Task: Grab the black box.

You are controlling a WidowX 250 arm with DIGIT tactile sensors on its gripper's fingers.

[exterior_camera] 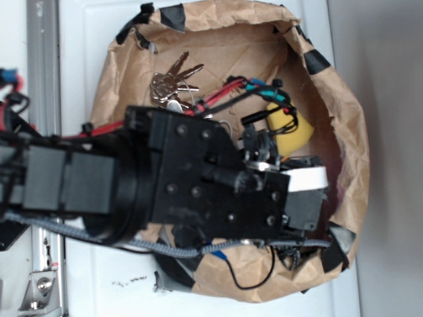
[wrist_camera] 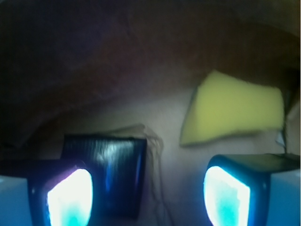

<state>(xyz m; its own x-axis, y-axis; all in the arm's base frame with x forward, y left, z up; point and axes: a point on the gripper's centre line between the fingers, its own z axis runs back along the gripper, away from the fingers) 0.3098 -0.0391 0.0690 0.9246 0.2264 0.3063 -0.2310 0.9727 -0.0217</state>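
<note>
place: lab bench | cues: taped brown paper bin [exterior_camera: 344, 125], aluminium rail [exterior_camera: 43, 66], white tabletop [exterior_camera: 86, 39]

a white counter [exterior_camera: 92, 53] is seen from above in the exterior view, evenly lit. a grey metal rail [exterior_camera: 43, 66] runs along its left side, with a metal bracket [exterior_camera: 41, 287] at the lower left corner. to the right, a plain grey surface [exterior_camera: 386, 66] borders the counter; whether it is floor or wall cannot be told. small dark specks [exterior_camera: 129, 282] mark the counter near the bottom edge. in the wrist view, the surroundings are dim and brownish, in deep shadow at the top.
</note>
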